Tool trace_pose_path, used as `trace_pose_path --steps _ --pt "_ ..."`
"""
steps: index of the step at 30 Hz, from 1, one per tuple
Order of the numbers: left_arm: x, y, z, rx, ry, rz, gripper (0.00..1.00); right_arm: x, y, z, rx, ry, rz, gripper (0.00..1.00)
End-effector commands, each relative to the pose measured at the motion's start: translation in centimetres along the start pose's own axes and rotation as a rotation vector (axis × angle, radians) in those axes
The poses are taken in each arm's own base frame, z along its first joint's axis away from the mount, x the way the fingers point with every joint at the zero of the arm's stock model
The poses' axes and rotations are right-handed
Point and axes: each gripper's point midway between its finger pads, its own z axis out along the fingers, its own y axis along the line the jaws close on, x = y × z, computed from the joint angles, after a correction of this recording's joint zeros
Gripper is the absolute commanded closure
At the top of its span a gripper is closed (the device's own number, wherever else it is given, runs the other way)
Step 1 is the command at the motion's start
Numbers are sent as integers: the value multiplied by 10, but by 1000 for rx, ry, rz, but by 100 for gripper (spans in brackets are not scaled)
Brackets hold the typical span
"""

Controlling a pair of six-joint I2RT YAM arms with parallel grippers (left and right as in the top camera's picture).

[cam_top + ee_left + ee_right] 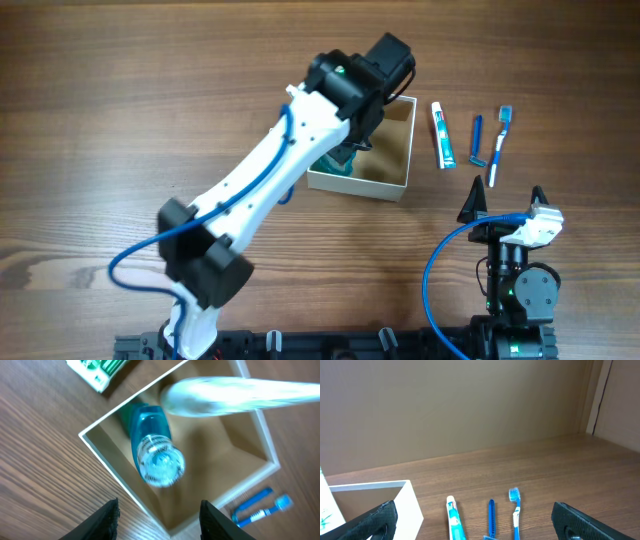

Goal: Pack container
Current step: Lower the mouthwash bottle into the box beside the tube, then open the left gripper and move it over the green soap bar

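Container (362, 184) sits mid-tabletop (120, 100), beneath the left pincer (159, 512), which is half spread and empty. Right pincer (476, 515) fully spread. Cardboard judged light, stiff, crushable; grip a wall rim.

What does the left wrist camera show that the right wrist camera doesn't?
Only the left wrist view looks down into the container, showing a teal bottle inside. Only the right wrist view shows the toothpaste tube and the back wall. Both show the container, the blue toothbrush and the blue stick beside it. A white, green-printed sliver at the right view's left edge is too cropped to identify.
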Motion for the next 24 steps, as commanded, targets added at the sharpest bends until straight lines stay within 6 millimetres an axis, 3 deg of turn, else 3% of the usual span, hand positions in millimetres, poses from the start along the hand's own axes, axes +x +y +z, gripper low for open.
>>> trace_pose_path --steps 1,7,13,14,18,24 --pt "-11 2 -34 73 -37 148 47 -2 1 -1 -5 -10 19 0" --pt "-20 7 -71 153 -71 258 46 -2 1 -1 -5 -10 19 0" --pt "-74 76 -107 11 -184 191 46 -2 1 -1 -5 -10 19 0" --pt "-80 88 -108 -32 -185 183 46 -2 1 -1 -5 -10 19 0" --pt "-101 96 -102 -73 -174 302 44 -2 1 -1 -5 -9 19 0" --pt "-132 108 -90 -140 -170 342 44 -2 1 -1 -5 -10 19 0"
